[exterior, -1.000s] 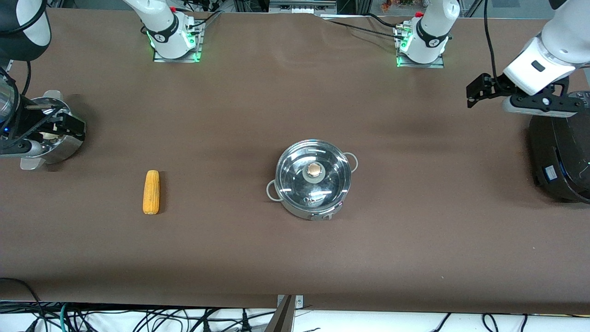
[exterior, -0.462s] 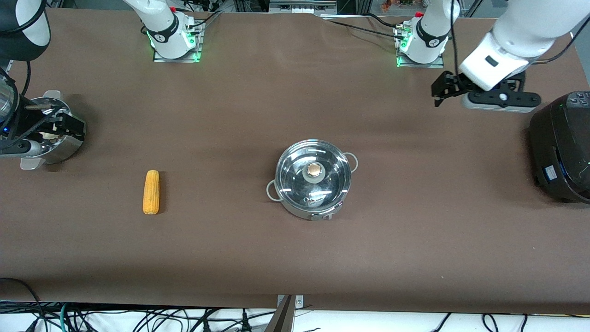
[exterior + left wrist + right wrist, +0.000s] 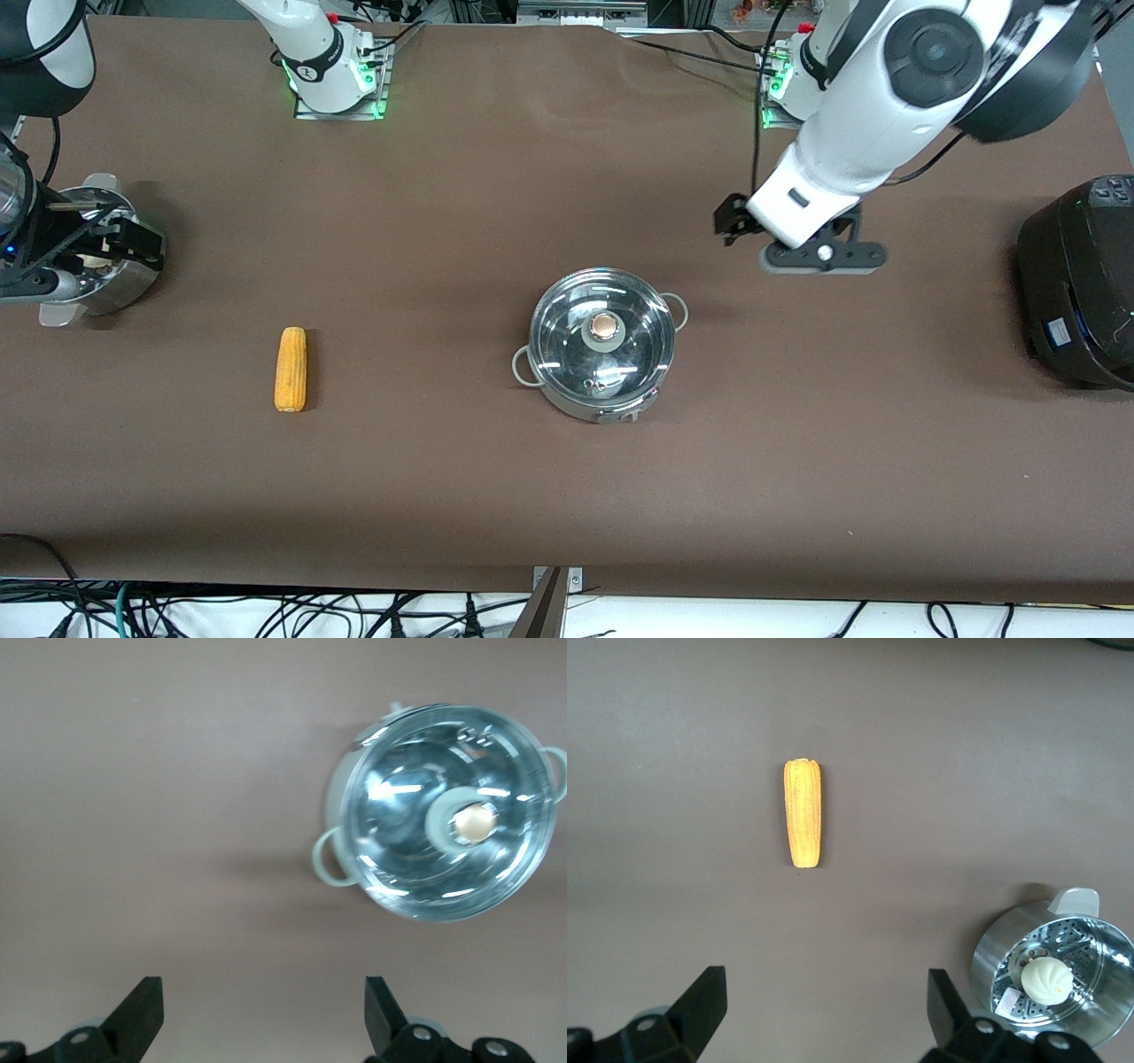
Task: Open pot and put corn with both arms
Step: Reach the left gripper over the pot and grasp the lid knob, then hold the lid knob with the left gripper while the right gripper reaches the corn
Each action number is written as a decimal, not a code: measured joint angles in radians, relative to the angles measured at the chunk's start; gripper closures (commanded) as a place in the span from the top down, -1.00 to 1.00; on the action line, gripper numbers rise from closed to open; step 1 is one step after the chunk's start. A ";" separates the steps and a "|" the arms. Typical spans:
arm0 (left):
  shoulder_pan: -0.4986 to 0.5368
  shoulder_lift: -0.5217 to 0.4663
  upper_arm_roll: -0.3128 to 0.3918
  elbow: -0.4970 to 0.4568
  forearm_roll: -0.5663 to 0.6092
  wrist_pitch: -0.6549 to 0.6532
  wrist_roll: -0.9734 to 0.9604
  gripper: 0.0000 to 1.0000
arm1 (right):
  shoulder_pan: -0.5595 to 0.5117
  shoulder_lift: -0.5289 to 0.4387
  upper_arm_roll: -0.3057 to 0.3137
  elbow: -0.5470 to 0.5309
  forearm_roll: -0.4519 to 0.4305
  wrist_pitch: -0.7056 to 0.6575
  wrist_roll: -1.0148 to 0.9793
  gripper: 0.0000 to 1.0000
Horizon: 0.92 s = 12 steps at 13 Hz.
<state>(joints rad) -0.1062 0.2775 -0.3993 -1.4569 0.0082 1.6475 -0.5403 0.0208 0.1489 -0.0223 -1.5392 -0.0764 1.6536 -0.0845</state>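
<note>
Currently left tool (image 3: 732,223), spread, hangs over bench (image 3: 567,496) near pot (image 3: 600,354), pre-lid grab; right tool (image 3: 824,1014), spread, waits above steamer pot.

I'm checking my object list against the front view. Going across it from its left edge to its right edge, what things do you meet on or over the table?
Right gripper over the steamer pot → corn → pot → left gripper → black cooker.

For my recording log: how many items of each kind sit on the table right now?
Lidded pots: 1, the pot
Steamer pots: 1
Black cookers: 1
Corn cobs: 1, the corn
Buns: 1, inside the steamer
Total: 5
</note>
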 measured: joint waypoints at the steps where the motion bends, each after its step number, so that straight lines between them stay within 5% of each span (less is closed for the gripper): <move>1: -0.033 0.057 0.001 0.043 0.000 0.028 -0.051 1.00 | -0.001 0.000 0.000 0.000 0.000 0.000 0.000 1.00; 6: -0.206 0.263 0.003 0.110 0.128 0.215 -0.281 1.00 | -0.001 0.011 0.000 0.000 0.000 0.001 -0.001 1.00; 12: -0.331 0.401 0.074 0.152 0.200 0.383 -0.321 0.98 | -0.001 0.123 0.001 0.000 0.002 0.090 -0.002 1.00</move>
<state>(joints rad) -0.4376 0.6782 -0.3252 -1.3046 0.2084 2.0309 -0.8613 0.0199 0.2718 -0.0218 -1.5393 -0.0746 1.7433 -0.0864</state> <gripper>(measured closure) 0.000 0.000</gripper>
